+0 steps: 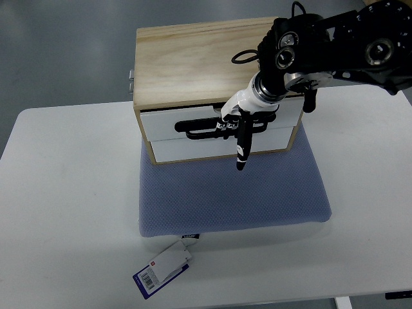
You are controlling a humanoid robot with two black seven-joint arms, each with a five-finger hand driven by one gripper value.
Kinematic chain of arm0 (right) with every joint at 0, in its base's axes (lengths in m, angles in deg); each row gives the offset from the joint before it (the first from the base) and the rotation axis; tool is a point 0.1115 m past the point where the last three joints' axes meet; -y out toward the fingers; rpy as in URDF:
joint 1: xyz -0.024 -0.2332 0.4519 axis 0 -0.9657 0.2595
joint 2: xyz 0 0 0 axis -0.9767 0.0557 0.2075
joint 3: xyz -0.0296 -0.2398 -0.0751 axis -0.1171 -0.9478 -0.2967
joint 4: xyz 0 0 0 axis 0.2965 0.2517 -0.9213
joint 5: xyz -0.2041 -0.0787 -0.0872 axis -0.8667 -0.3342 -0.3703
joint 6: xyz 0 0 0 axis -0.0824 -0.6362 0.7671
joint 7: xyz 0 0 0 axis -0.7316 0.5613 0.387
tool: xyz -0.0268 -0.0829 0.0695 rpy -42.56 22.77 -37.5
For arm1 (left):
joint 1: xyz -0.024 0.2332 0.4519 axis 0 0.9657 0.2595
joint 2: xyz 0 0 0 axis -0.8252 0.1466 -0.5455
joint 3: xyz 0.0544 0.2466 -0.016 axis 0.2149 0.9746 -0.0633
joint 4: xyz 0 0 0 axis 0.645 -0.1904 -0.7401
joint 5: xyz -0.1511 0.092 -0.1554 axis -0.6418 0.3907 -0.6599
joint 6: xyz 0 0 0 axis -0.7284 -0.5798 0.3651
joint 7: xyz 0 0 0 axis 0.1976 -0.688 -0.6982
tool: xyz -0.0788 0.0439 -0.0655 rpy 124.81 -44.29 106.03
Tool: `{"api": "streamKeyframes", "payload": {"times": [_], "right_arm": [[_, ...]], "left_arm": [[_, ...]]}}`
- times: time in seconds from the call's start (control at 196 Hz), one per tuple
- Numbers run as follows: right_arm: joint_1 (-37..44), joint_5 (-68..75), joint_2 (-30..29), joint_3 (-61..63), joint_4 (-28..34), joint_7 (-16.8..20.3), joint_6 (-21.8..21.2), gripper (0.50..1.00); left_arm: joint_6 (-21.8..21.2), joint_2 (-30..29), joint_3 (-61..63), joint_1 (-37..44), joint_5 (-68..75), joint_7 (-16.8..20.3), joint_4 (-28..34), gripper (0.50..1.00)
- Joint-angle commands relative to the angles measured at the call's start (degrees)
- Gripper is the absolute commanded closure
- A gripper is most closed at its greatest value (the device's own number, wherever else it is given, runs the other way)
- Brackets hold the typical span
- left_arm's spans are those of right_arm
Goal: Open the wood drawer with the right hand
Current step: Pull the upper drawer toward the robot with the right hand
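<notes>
Top view is showing the wood drawer box [206, 64] sitting at the 12 o'clock end of a blue mat [232, 193], on a white table [64, 193]. The box has two white drawer fronts, one above the other. The upper drawer [174, 121] is looking pulled out a tiny bit, but I cannot be sure.

The right hand [239, 122] is coming in from 2 o'clock, with its black arm [341, 48] crossing over the top of the box. The hand is sitting right on the front of the drawers. Its black fingers [203, 129] are lying sideways toward 9 o'clock, along the long way of the drawer front, and seem to be hooking the black handle there. So I am judging the hand as curled around the handle. One finger [242, 148] is sticking out toward 6 o'clock.

To open, the drawer needs pulling toward 6 o'clock, straight out over the mat.

The left hand is not showing anywhere.

A tag [164, 270] is lying at 7 o'clock off the mat's corner. It has a barcode, but the print is too small to read.
</notes>
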Motion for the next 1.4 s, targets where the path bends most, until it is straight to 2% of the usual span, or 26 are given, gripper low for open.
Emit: {"api": "streamKeyframes", "payload": {"times": [0.0, 0.443, 0.937, 1.395], "right_arm": [[0.15, 0.2, 0.04, 0.58, 0.83, -0.7, -3.06, 0.556], [0.86, 0.81, 1.27, 1.72, 4.61, -1.75, -5.78, 0.556], [1.65, 0.81, 4.52, 2.25, 9.53, -2.37, -6.92, 0.556], [2.0, 0.37, 7.51, 2.25, 10.85, -3.69, -7.19, 0.556]], "left_arm": [[0.0, 0.0, 0.0, 0.0, -0.01, 0.01, 0.59, 0.5], [0.0, 0.0, 0.09, 0.0, -0.01, 0.01, 0.68, 0.5], [0.0, 0.0, 0.09, 0.0, -0.01, 0.01, 0.68, 0.5], [0.0, 0.0, 0.09, 0.0, -0.01, 0.01, 0.68, 0.5]]}}
